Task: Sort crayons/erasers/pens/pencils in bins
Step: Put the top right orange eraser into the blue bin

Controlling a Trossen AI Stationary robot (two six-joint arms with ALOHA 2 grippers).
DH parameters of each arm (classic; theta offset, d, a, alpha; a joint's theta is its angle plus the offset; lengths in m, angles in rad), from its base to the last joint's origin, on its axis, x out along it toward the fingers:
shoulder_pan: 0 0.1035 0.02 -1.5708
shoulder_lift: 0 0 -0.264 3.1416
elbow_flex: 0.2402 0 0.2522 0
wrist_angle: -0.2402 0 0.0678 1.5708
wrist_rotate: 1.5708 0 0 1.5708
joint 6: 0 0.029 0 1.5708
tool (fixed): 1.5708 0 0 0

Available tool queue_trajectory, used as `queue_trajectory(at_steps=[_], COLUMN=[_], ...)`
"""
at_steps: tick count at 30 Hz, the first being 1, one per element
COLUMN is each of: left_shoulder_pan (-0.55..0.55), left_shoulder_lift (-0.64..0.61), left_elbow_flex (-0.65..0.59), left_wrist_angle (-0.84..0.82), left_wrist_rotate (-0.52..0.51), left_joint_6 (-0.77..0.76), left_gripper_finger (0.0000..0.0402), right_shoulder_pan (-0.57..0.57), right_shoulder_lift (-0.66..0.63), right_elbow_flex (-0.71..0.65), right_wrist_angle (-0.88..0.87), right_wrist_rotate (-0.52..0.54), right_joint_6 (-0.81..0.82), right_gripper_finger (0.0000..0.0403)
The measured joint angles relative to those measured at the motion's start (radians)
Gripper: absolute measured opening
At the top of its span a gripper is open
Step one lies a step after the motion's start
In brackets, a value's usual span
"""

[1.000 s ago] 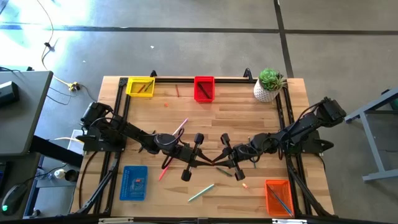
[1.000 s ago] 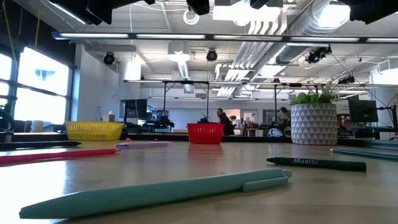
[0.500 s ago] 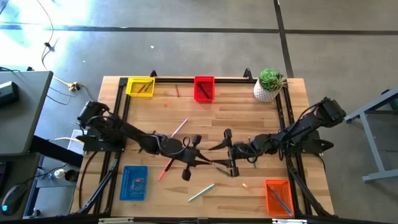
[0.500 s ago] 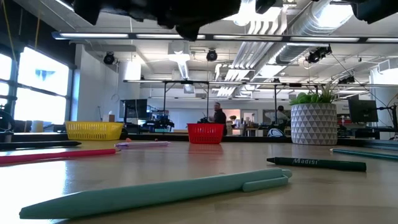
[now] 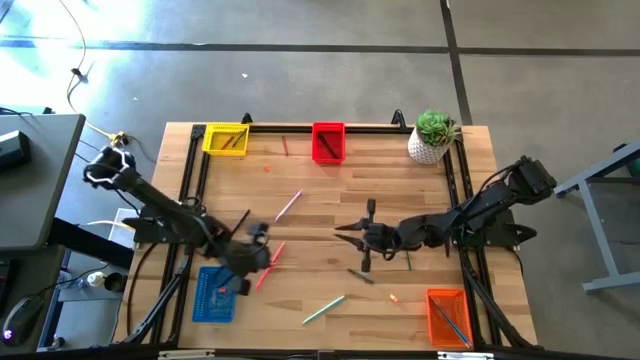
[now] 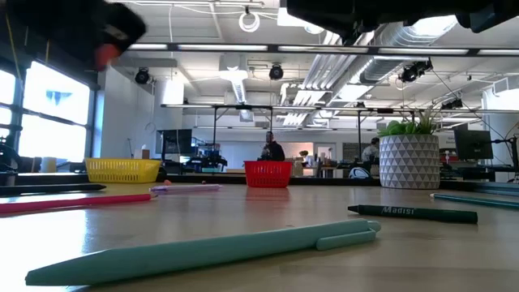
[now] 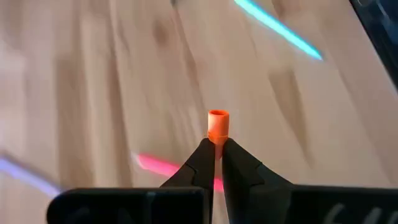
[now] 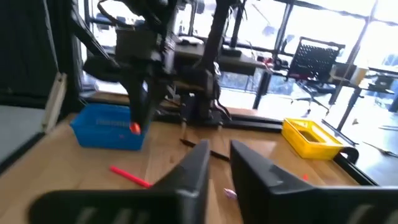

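Wooden slats make up the table, ringed by a black frame, with a grey concrete floor around it. Along the far edge stand the yellow bin and the red bin, and a white plant pot with a green plant sits in the far right corner. The blue bin lies near the front on the left, the orange bin near the front on the right (something thin lies inside it).

The left gripper hangs just beside the blue bin's far right corner, close to a red pen. Its wrist view shows the jaws of the left gripper pressed together on a short orange crayon, which sticks out past the fingertips above the bare wood. The same orange tip shows in the right wrist view, just in front of the blue bin.

The right gripper is over the middle of the table, well apart from every bin. Its fingers stand a little apart with nothing between them.

Loose on the wood: a pink pen near the middle, a light teal pen towards the front, a dark green crayon marked "Madisi", and a small orange piece just beside the orange bin.
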Motion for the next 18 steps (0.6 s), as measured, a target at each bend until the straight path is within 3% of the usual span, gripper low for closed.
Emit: queue_trajectory(at_steps=[3, 10, 18], left_shoulder_pan=[-0.096, -0.301, -0.444], left_shoulder_lift=[-0.028, -0.021, 0.000], left_elbow_flex=[0.000, -0.002, -0.002], left_wrist_angle=[-0.158, -0.439, -0.417], left_wrist_rotate=[-0.004, 0.003, 0.101], left_joint_6=[-0.162, -0.500, -0.677], left_gripper_finger=[0.0000, 0.0000, 0.0000], right_shoulder_pan=[-0.006, -0.006, -0.006], right_shoulder_lift=[-0.001, -0.001, -0.001], right_elbow_flex=[0.001, 0.001, 0.001], right_wrist_angle=[-0.014, -0.029, -0.031], right_wrist_rotate=[-0.005, -0.008, -0.008], right_joint_6=[0.001, 0.025, 0.025], right_gripper_finger=[0.0009, 0.0021, 0.0002])
